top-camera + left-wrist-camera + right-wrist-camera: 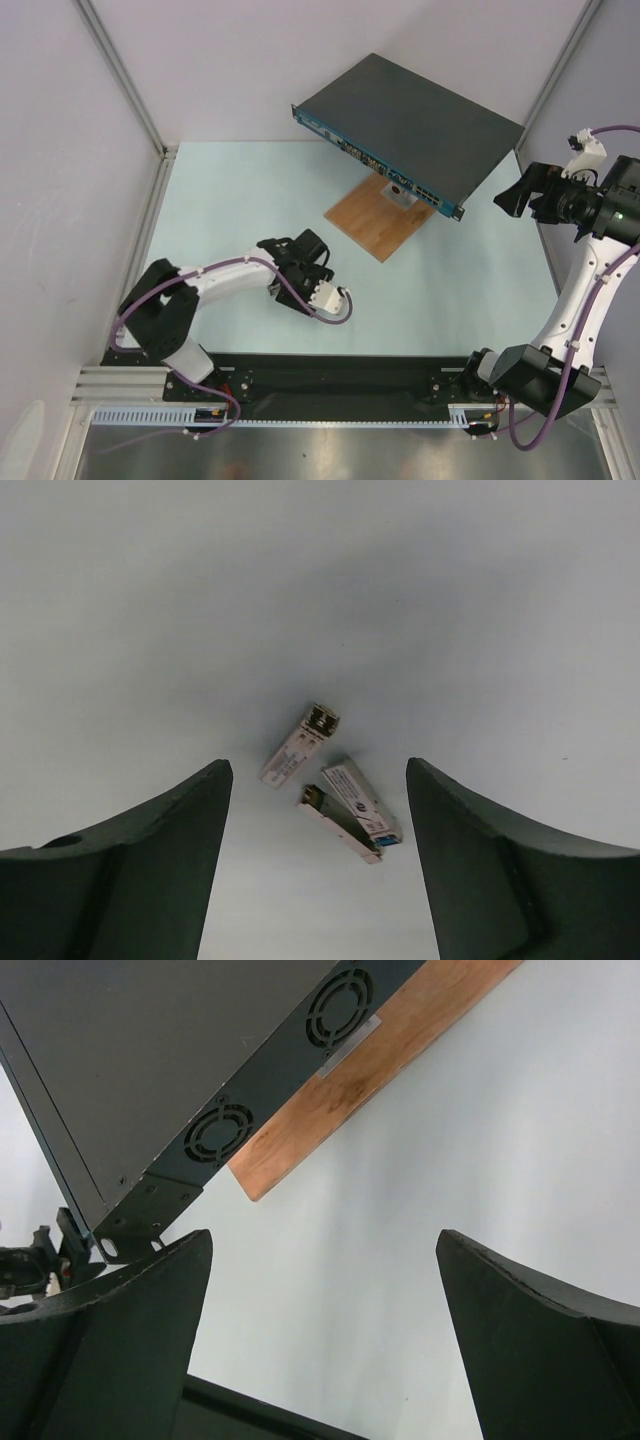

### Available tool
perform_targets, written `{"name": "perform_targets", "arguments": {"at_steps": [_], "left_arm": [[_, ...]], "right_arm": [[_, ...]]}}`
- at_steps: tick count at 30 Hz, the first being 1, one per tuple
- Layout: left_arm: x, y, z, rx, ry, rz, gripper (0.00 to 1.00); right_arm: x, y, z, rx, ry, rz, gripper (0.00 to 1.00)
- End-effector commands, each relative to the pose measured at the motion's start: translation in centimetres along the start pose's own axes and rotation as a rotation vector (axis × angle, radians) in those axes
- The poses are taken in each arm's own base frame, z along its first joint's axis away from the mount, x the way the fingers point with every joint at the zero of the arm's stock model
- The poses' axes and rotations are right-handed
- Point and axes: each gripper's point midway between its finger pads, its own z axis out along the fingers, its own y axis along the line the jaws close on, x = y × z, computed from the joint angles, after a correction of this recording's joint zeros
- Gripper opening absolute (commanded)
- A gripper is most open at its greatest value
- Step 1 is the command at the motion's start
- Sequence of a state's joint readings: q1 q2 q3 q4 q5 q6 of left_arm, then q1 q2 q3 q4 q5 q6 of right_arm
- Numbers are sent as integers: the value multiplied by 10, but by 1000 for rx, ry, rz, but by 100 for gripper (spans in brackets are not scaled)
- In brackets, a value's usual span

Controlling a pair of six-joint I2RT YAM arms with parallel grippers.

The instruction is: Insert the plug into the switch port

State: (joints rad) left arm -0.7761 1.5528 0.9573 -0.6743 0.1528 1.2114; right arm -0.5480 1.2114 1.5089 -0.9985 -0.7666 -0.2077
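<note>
Top cam is no help for the plugs, they're hidden under the left gripper [298,258]. Its wrist cam shows three plugs [300,745] [362,802] [335,823] lying on the table [300,600] between wide-spread fingers, and two of them seem to touch. One switch [410,125] sits at the back, just right of centre, propped on one wooden board [375,218], its ports too tiny to read. The right gripper [508,197] is wide and empty.

There is one switch [415,125], a dark grey box with a blue front. One wooden board [375,222] lies under the switch's front edge. The switch's side wall shows two round fan grilles, a first grille [340,1008] and a second grille [218,1132]. Three small metal plugs lie together well apart from the switch: a first plug [300,745], a second plug [360,800] and a third plug [338,825]. Two grippers show, each with two fingers: the left gripper [318,765] over the plugs and the right gripper [325,1235] near the switch.
</note>
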Motion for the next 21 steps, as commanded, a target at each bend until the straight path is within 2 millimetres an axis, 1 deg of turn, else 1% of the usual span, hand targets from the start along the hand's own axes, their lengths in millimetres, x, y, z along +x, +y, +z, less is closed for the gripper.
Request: {"name": "perform_targets", "arguments": {"at_steps": [1,2,3,5,6,7,8,9,11,13,14,15,17,18,21], "left_arm": [[-1,21,0,2,118,194,74],[-1,22,2,8,140,211,73],[5,21,4,31,193,240,73],[3,20,11,84,233,277,71],[0,23,10,89,254,290,70],[2,20,11,112,273,298,70],[3,17,17,131,288,303,69],[0,20,18,126,297,310,69],[3,25,25,107,339,312,66],[9,29,29,88,393,314,64],[11,31,30,83,413,316,62],[15,28,37,99,432,314,60],[19,28,39,107,463,313,54],[21,27,40,118,470,310,53],[17,25,42,129,467,298,47]], "right_arm": [[-6,5,-8,13,-28,-52,100],[-6,5,-8,12,-27,-54,100],[-5,3,-5,9,-15,-50,100],[-4,3,-5,7,-2,-50,100],[-3,0,-4,10,6,-61,100],[-4,-2,-4,17,9,-64,100],[-5,-3,-5,24,14,-66,100],[-4,-8,-3,38,25,-68,100],[-4,-9,-4,44,31,-72,100],[-4,-10,-3,44,34,-80,100],[-3,-10,-3,41,37,-80,99],[-3,-9,-3,40,36,-80,100],[-2,-6,-5,21,37,-88,100],[0,-6,-4,18,41,-87,100],[1,-5,-3,3,42,-87,100]]}}
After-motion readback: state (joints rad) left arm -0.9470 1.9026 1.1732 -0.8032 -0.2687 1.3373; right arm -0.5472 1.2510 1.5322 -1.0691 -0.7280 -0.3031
